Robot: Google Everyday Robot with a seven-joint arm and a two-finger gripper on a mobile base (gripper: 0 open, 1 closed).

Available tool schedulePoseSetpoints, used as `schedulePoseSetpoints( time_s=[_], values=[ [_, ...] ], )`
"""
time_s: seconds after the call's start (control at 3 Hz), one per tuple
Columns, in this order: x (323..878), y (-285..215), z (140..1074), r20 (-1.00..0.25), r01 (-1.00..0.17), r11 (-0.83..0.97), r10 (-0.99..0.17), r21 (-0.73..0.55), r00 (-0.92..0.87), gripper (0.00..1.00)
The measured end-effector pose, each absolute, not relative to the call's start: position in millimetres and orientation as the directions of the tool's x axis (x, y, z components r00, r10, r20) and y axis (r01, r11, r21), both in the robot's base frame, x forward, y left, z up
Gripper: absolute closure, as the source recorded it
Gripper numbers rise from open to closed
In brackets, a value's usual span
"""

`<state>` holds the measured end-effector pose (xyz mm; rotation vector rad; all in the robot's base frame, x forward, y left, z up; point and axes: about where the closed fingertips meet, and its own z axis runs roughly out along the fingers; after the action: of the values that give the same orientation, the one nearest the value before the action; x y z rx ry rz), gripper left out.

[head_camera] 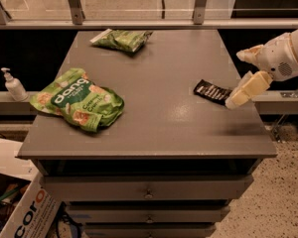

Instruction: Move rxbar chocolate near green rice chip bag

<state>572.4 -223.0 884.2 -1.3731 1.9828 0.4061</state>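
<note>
The rxbar chocolate (213, 91) is a small flat black wrapper lying near the right edge of the grey table (159, 128). The green rice chip bag (79, 99), bright green with white "dang" lettering, lies on the table's left side, far from the bar. My gripper (237, 79) comes in from the right, over the table's right edge. It is open and holds nothing. Its lower cream finger (247, 89) points down with its tip right beside the bar's right end.
A smaller darker green bag (121, 38) lies at the table's back. A white pump bottle (13, 85) stands on a ledge left of the table. A cardboard box (17, 202) sits on the floor at the lower left. Drawers are below the tabletop.
</note>
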Motion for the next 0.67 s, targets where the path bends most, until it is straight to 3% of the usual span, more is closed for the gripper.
schedulePoseSetpoints(
  time_s=[0.67],
  values=[
    [592.7,-263.4,843.1,-0.714,-0.868,0.488,-0.641,-0.094,-0.283,0.00]
  ],
)
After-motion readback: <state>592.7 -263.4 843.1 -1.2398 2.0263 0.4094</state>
